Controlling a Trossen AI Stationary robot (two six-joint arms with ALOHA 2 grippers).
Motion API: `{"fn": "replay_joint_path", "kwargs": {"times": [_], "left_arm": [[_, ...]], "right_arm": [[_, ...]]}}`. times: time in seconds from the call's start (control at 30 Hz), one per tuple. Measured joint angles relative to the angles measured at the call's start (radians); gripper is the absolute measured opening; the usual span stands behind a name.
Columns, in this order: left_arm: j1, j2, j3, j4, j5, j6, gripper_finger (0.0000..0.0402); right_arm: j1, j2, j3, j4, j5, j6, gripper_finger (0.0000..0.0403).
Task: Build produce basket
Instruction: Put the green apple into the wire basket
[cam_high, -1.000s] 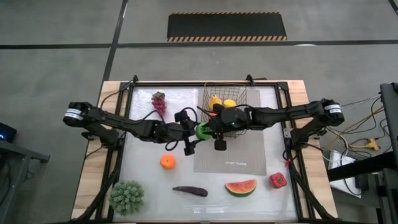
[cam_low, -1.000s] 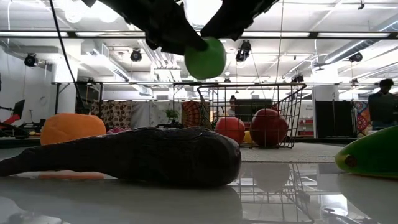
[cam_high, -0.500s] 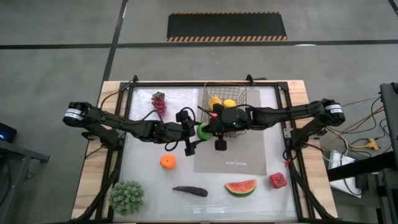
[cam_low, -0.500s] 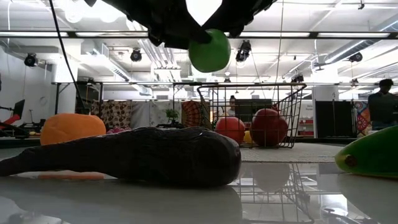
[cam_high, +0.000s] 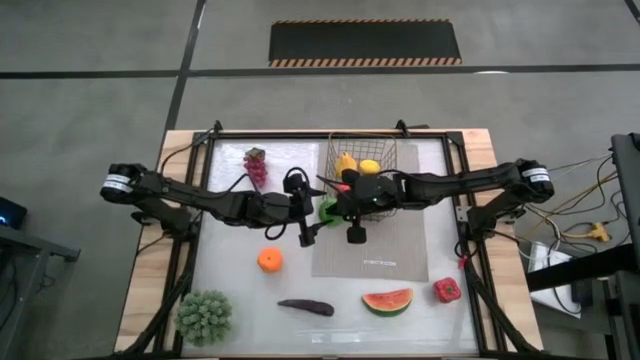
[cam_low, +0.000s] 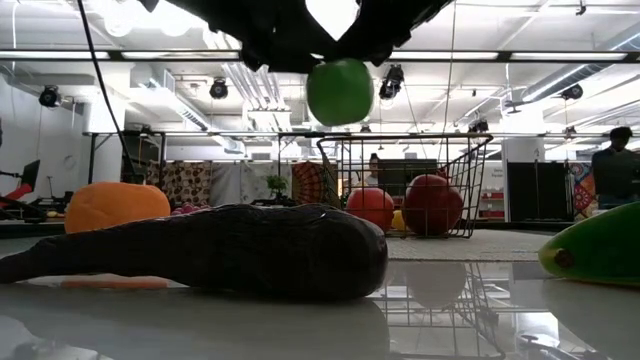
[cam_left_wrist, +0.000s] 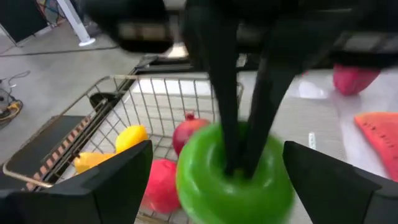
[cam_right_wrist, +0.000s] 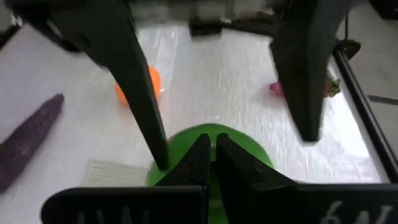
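A green apple (cam_high: 327, 210) hangs in the air at the table's middle, over the left edge of the grey mat (cam_high: 385, 250). My right gripper (cam_high: 338, 208) comes from the right and is shut on it. My left gripper (cam_high: 314, 213) comes from the left and is open. In the left wrist view its fingers (cam_left_wrist: 118, 180) stand wide on either side of the apple (cam_left_wrist: 205, 186) with gaps showing. The black wire basket (cam_high: 362, 150) stands at the far middle and holds a yellow pear, a yellow fruit and red apples. My right gripper pinches the green apple at its top (cam_left_wrist: 239, 165) between its two fingers (cam_left_wrist: 221, 118), which stand close together there. They slant down onto it from the table's right. What they grip there is hidden by the fingers. The apple (cam_low: 340, 90) hangs below them, clear of the table.
On the table lie purple grapes (cam_high: 255, 163) at the far left, an orange (cam_high: 269, 260), a dark eggplant (cam_high: 306, 307), a watermelon slice (cam_high: 387, 300), a red pepper (cam_high: 447, 290) and a green bushy thing (cam_high: 204, 316) at the near left corner.
The green apple is still about where it was, staying clear of the table between the two grippers.
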Motion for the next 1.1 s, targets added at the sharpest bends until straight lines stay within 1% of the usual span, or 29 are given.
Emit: {"fn": "replay_joint_path", "kwargs": {"times": [0.1, 0.23, 0.3, 0.43, 0.5, 0.67, 0.77, 0.97, 1.1], "left_arm": [[0.002, 0.001, -0.001, 0.000, 0.000, 0.012, 0.0342], [0.002, -0.013, -0.003, -0.009, 0.000, 0.080, 0.0342], [0.002, -0.034, -0.003, -0.014, 0.000, 0.115, 0.0342], [0.004, -0.074, -0.003, -0.010, 0.000, 0.147, 0.0343], [0.004, -0.089, -0.010, 0.001, 0.000, 0.154, 0.0343], [0.004, -0.110, -0.022, 0.024, 0.000, 0.157, 0.0343], [0.004, -0.106, -0.030, 0.054, 0.000, 0.157, 0.0343], [0.004, -0.092, -0.031, 0.081, 0.000, 0.158, 0.0343], [0.004, -0.092, -0.031, 0.085, 0.000, 0.157, 0.0343]], "right_arm": [[0.000, -0.005, 0.000, 0.004, 0.004, -0.002, 0.0009], [-0.006, -0.015, 0.000, -0.004, 0.022, 0.005, 0.0009], [-0.013, -0.031, 0.000, -0.019, 0.066, 0.023, 0.0009], [-0.049, -0.082, -0.020, -0.046, 0.214, 0.094, 0.0009], [-0.081, -0.114, -0.052, -0.045, 0.245, 0.139, 0.0009], [-0.182, -0.192, -0.195, 0.046, 0.245, 0.261, 0.0009], [-0.250, -0.207, -0.282, 0.115, 0.247, 0.344, 0.0009], [-0.340, -0.174, -0.382, 0.175, 0.246, 0.446, 0.0009], [-0.360, -0.135, -0.394, 0.203, 0.248, 0.457, 0.0009]]}}
